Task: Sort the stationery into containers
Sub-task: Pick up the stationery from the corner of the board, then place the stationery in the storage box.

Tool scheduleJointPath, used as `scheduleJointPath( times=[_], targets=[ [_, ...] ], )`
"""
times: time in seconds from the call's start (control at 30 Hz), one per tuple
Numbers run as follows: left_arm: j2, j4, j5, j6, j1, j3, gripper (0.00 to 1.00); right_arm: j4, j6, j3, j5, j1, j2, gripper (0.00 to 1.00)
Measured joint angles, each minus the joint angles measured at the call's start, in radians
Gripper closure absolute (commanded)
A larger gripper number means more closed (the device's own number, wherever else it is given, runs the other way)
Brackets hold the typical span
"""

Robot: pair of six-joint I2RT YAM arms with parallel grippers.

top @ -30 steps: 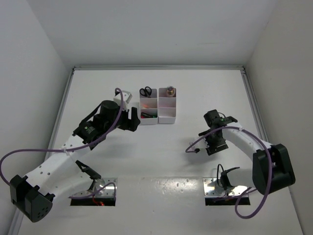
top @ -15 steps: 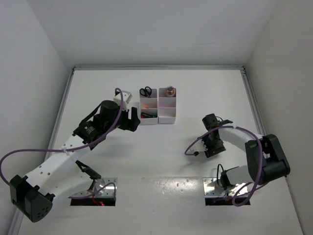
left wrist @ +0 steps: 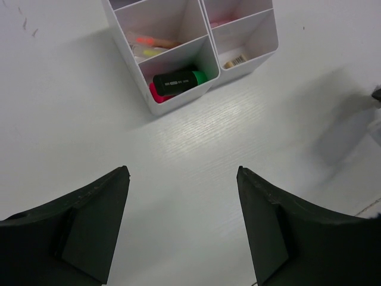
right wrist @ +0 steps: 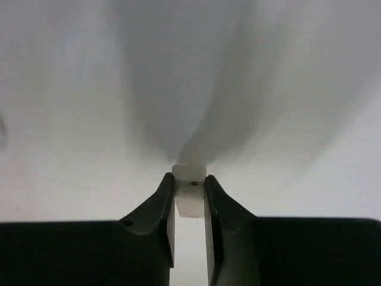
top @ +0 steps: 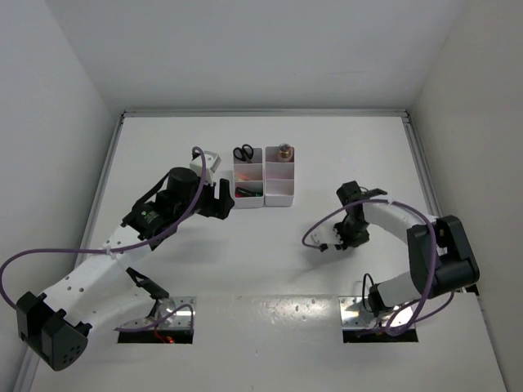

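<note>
Two white three-compartment containers stand side by side, the left one (top: 249, 203) and the right one (top: 279, 201). My left gripper (top: 226, 198) is open and empty, just left of them. In the left wrist view (left wrist: 183, 171) the left container (left wrist: 178, 102) holds a green black-capped highlighter (left wrist: 178, 79) and pink and yellow sticks (left wrist: 152, 43). The right container (left wrist: 256, 53) holds a beige block (left wrist: 234, 59). Black-handled scissors (top: 243, 153) stand in the far left compartment. My right gripper (right wrist: 189, 179) is shut on a small pale block (right wrist: 189, 205), low over the table to the right (top: 350, 238).
A small white box (top: 208, 160) sits behind my left wrist. A brownish item (top: 283, 150) is in the right container's far compartment. Purple cables loop beside both arms. White walls enclose the table on three sides.
My right arm has come down a little and its wrist has shifted slightly left. The left arm has not moved.
</note>
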Motion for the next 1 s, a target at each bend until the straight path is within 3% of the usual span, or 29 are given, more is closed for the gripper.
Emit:
scheduleJointPath(
  times=[0.17, 0.3, 0.5, 0.77, 1.0],
  targets=[
    [0.005, 0.0, 0.0, 0.0, 0.0, 0.0, 0.21, -0.042, 0.251, 0.275, -0.25, 0.009, -0.002, 1.0],
    [0.018, -0.001, -0.001, 0.0, 0.0, 0.0, 0.21, 0.091, 0.657, 0.576, -0.435, 0.016, 0.062, 1.0],
    [0.021, 0.0, -0.005, 0.0, 0.0, 0.0, 0.21, 0.281, 1.087, 0.703, -0.621, 0.027, 0.214, 1.0],
    [0.024, 0.0, -0.013, 0.0, 0.0, 0.0, 0.21, 0.294, 1.17, 0.785, -0.765, 0.096, 0.362, 1.0],
    [0.029, 0.0, -0.018, 0.0, 0.0, 0.0, 0.21, 0.301, 1.141, 0.808, -0.762, 0.138, 0.396, 1.0]
  ],
)
